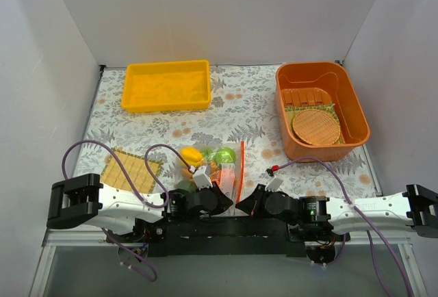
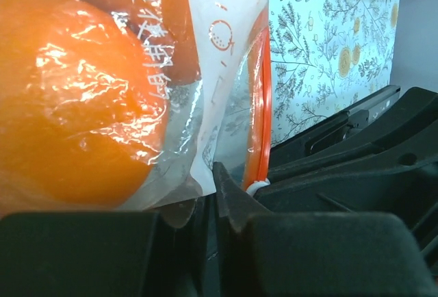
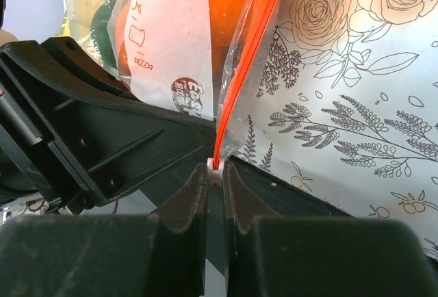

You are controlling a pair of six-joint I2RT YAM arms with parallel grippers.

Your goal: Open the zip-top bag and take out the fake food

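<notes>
Two pinches grip the zip-top bag (image 2: 212, 50), left gripper (image 2: 205, 198) on its plastic, right gripper (image 3: 215, 177) on the zip end (image 3: 216, 166), so we should part them gently.

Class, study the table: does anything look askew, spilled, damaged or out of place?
Nothing is spilled or damaged. The straw mat at the near left lies turned cornerwise to the table edge, with a purple cable crossing over it. The zip-top bag lies at the near edge, fake food inside.
</notes>
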